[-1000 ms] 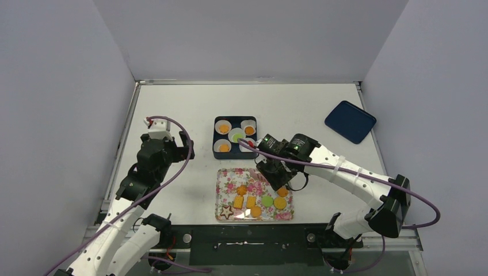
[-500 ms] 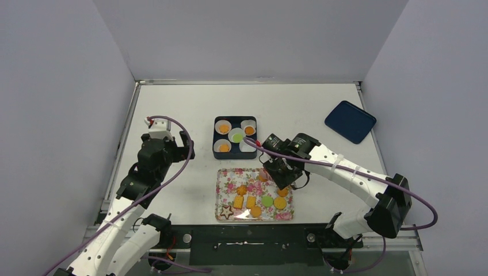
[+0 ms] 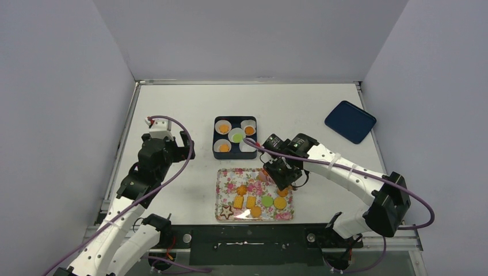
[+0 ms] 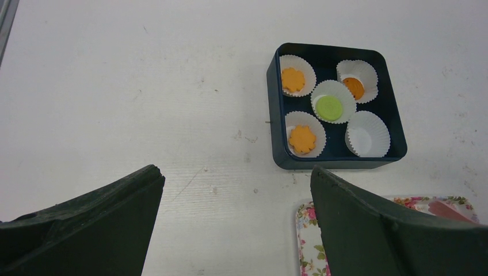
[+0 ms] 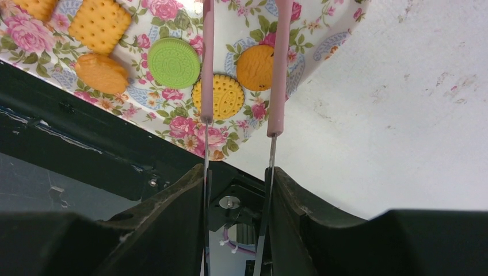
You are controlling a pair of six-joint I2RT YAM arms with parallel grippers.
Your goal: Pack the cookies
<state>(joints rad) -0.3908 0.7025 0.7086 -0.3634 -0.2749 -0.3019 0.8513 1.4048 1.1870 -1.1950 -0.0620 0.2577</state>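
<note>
- Most cookies (image 3: 251, 202) lie on the floral tray (image 3: 221, 176), near side; four sit in paper cups (image 4: 368, 133) inside the dark box (image 4: 276, 156) just beyond it.
- The right gripper (image 3: 282, 172) is clamped on pink tweezers (image 5: 275, 69) over the tray's right side, likely because the biscuits are thin.
- The left gripper (image 4: 235, 172) hangs wide open and empty, left of the box.
- No writing is readable.

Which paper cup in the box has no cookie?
The cup in the box's near-right corner: plain white inside, while the other four each hold a cookie.

Glossy floral tray (image 5: 334, 40) — matt, embossed cookies (image 5: 174, 62); pleated paper cups (image 4: 368, 133); scuffed matt table (image 4: 144, 86); pink-sleeved metal tweezers (image 5: 278, 69).
</note>
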